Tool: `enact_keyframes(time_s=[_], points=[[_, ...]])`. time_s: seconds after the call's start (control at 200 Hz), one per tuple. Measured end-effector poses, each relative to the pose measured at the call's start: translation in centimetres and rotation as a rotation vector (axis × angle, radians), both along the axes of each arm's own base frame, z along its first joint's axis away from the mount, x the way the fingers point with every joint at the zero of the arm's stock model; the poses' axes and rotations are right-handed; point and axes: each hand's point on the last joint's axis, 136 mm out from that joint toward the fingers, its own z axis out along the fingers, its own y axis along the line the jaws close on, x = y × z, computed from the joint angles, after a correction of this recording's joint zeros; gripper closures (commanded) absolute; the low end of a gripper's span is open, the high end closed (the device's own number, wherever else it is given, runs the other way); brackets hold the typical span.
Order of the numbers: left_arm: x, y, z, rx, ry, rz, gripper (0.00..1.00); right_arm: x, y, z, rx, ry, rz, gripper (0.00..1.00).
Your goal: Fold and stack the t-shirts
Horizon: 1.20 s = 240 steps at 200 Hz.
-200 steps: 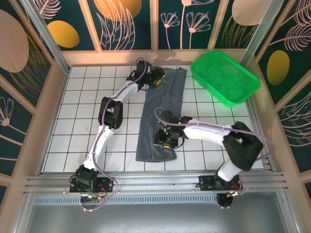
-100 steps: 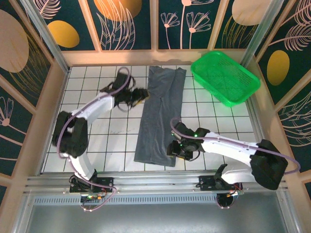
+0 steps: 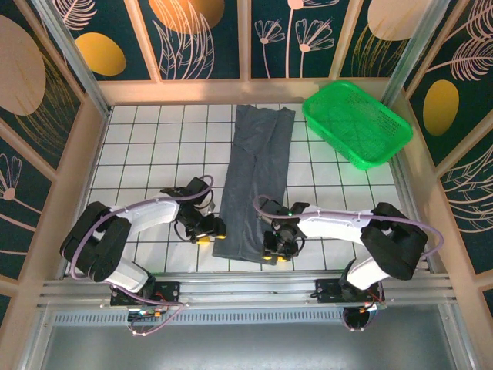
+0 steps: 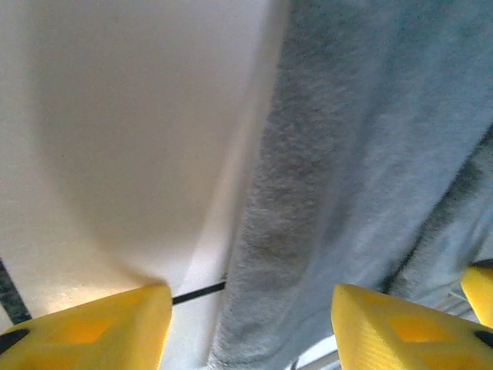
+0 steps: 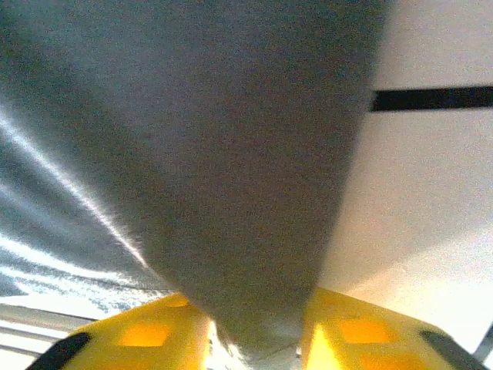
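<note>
Starting at the left gripper (image 3: 206, 233): parted wide, low over the tiled table (image 3: 139, 146) at the near left edge of the t-shirt (image 3: 254, 173). Through the left wrist camera, one yellow finger (image 4: 88, 327) above bare white tile by a black grout line (image 4: 199, 291), the other above grey cloth, with the shirt's folded edge running up between them and nothing pinched. Over at the right gripper (image 3: 276, 250): narrowed onto the near right edge of the same shirt, close to its bottom corner. Through the right wrist camera, yellow fingers (image 5: 142, 335) close together, with a ridge of grey cloth filling the gap, touching both and rising toward the lens; white tile and one dark line to the right of it. Outward from both: spread flat as a long narrow strip down the middle of the table, folded lengthwise, far end near the back wall, near end between the two grippers. Beyond, at the far right corner, a bright green mesh basket (image 3: 356, 122), just beside the shirt's far end but apart from it. Around everything, wooden-framed walls (image 3: 200, 38) with leaf patterns.
</note>
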Motion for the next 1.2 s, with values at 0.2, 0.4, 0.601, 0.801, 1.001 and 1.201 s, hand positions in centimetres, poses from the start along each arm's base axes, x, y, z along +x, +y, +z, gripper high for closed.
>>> enact_keyframes(time_s=[0.2, 0.4, 0.601, 0.801, 1.001, 1.201], points=[[-0.4, 0.0, -0.3, 0.045, 0.014, -0.066, 0.45, 0.2, 0.3, 0.0, 0.002, -0.003, -0.017, 0.95], [-1.4, -0.9, -0.3, 0.034, 0.017, -0.094, 0.56, 0.5, 0.9, 0.2, 0.028, -0.017, -0.034, 1.0], [-3.7, -2.1, -0.9, 0.029, 0.084, -0.12, 1.0, 0.4, 0.6, 0.5, 0.04, -0.029, -0.039, 1.0], [-4.8, -2.7, -0.4, 0.0, 0.122, -0.13, 1.0, 0.6, 0.5, 1.8, 0.07, -0.059, -0.042, 1.0], [-4.8, -3.4, 1.8, -0.03, 0.117, -0.11, 1.0, 0.9, -0.2, 3.7, 0.101, -0.079, -0.073, 1.0], [3.6, -5.8, 7.5, -0.12, -0.07, 0.022, 1.0, 7.6, -1.1, 7.4, 0.148, -0.157, -0.237, 1.0]])
